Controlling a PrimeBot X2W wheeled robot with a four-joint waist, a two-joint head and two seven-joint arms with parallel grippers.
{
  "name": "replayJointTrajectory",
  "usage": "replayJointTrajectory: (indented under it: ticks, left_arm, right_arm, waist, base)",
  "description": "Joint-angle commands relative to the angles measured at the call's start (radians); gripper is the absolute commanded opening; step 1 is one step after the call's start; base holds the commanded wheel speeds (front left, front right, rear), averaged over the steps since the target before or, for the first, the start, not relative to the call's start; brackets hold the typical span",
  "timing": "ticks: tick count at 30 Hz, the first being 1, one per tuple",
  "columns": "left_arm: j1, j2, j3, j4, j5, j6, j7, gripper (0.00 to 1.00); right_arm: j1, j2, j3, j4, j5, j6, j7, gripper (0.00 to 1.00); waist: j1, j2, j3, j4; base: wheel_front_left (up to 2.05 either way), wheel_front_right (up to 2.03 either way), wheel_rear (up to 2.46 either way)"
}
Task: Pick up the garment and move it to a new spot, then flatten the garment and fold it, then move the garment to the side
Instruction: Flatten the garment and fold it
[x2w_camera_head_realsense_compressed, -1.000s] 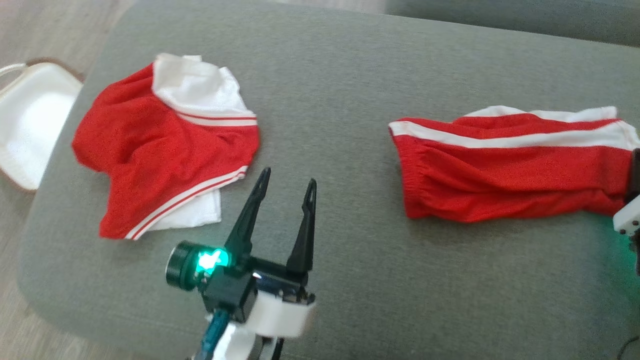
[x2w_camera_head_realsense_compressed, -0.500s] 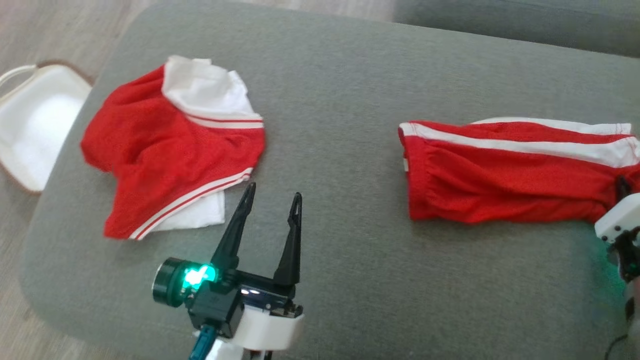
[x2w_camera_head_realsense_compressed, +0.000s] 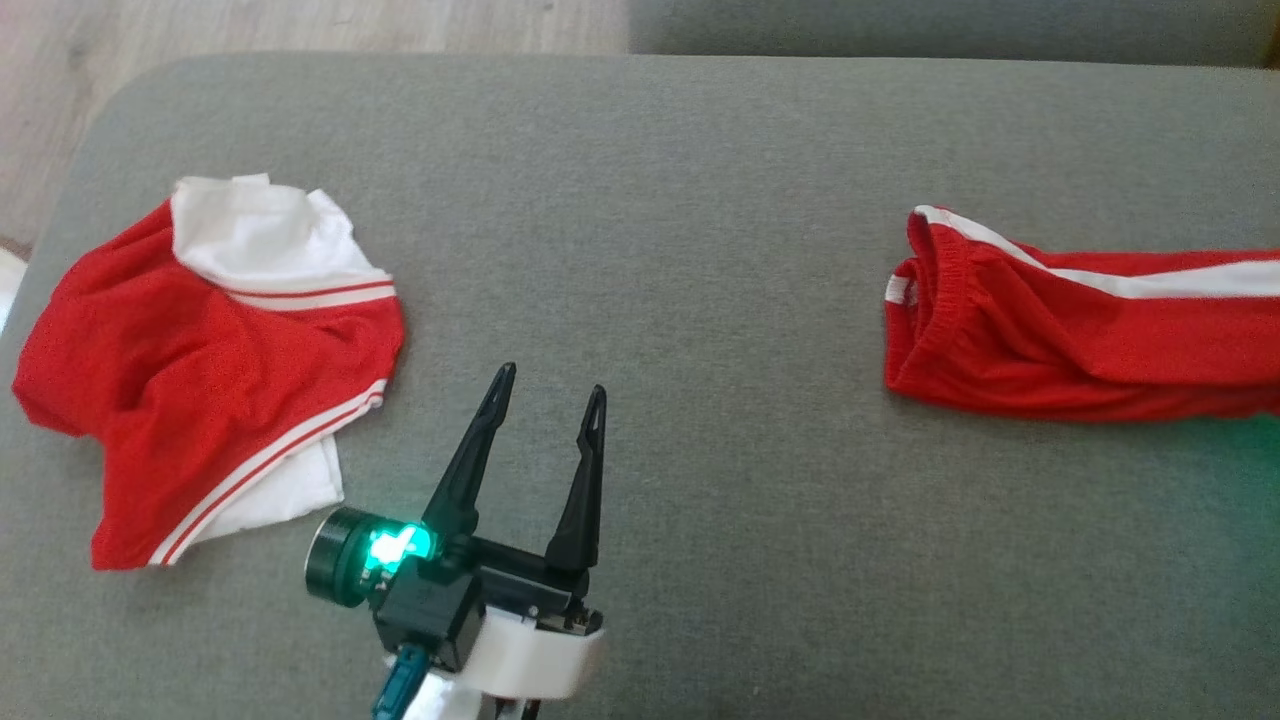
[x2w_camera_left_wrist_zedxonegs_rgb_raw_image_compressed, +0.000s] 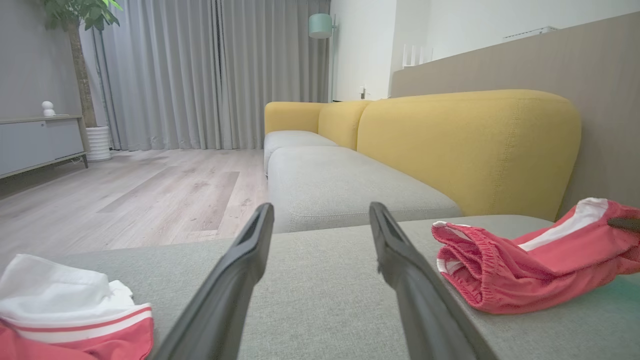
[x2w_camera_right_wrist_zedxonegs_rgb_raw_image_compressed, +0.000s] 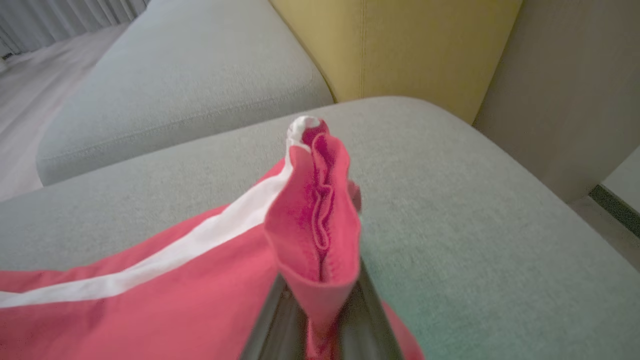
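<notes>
— Grey sofa cushion (x2w_camera_head_realsense_compressed: 680, 200): where are the red shorts (x2w_camera_head_realsense_compressed: 1060, 330)?
— On its right side, one end pinched in the right gripper (x2w_camera_right_wrist_zedxonegs_rgb_raw_image_compressed: 320, 325). Meanwhile the left gripper (x2w_camera_head_realsense_compressed: 550, 380) hovers empty, spread wide, near the jersey (x2w_camera_head_realsense_compressed: 200, 370).

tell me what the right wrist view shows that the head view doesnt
Right wrist view: the right gripper shut on a raised fold of the red fabric shorts with a white side stripe, and a yellow upholstered sofa backrest. Head view: the open left gripper and a crumpled red and white jersey at the left. Both: the shorts on the grey fabric cushion.
</notes>
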Motion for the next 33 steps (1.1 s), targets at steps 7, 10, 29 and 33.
replayJointTrajectory:
  ticks: [7,10,29,33]
  left_arm:
    - [-0.003,-0.01,0.051,-0.003,0.016,-0.016,-0.005,1.0]
    - [0.004,-0.012,0.052,0.008,0.016,-0.025,-0.005,1.0]
    - [0.013,-0.02,0.02,0.029,-0.022,-0.05,-0.005,1.0]
    - [0.04,-0.02,0.025,0.025,-0.019,-0.045,-0.005,1.0]
  right_arm:
    - [-0.038,0.053,0.115,-0.219,0.027,-0.001,0.009,0.0]
    - [-0.034,0.109,0.191,-0.327,0.047,-0.001,0.047,0.0]
    - [0.058,0.329,0.594,-0.387,0.084,-0.001,0.099,1.0]
    - [0.119,0.299,0.583,-0.445,0.076,-0.001,0.035,1.0]
  waist:
    - [-0.0001,0.0,-0.032,-0.026]
    - [-0.0001,0.0,-0.05,-0.021]
    - [-0.0001,0.0,-0.087,0.067]
    - [-0.0001,0.0,-0.118,0.048]
  base:
    - [0.0,0.0,0.0]
    - [0.0,0.0,0.0]
    - [0.0,0.0,0.0]
    - [0.0,0.0,0.0]
